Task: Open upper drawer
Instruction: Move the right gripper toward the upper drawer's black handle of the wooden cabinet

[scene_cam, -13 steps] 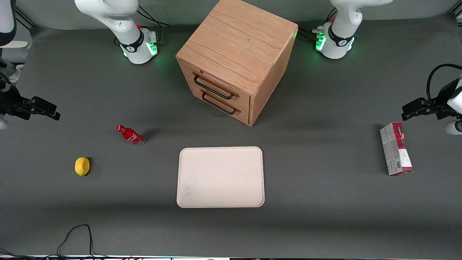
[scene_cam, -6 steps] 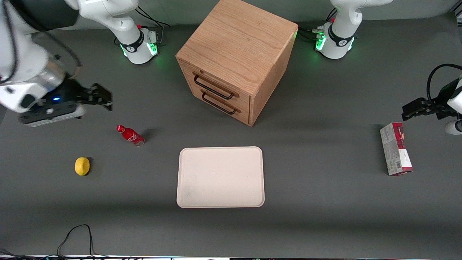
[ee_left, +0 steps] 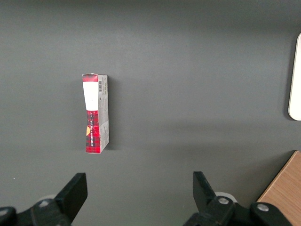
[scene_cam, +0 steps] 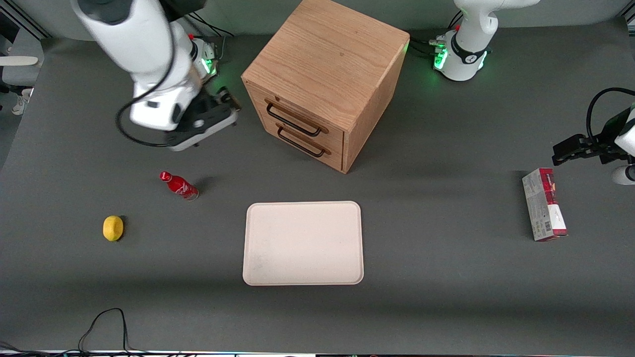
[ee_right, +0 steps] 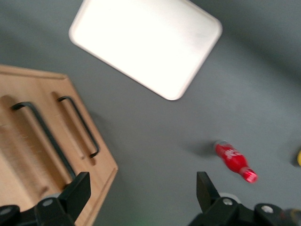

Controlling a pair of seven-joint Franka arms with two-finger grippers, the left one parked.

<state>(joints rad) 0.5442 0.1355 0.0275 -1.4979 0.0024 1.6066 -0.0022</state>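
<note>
Cabinet (scene_cam: 325,82) stands on the desk (scene_cam: 446,277); its upper drawer (scene_cam: 297,118) is shut, handle (scene_cam: 293,121) free. Gripper (scene_cam: 225,101), fingers (ee_right: 77,193) apart, hovers near at the drawer's nine o'clock. Best straddle the bar mid-length, clamp, then pull straight out.

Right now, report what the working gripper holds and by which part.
Nothing is held. The gripper is open and empty, hovering beside the cabinet, short of the upper drawer's handle.
</note>
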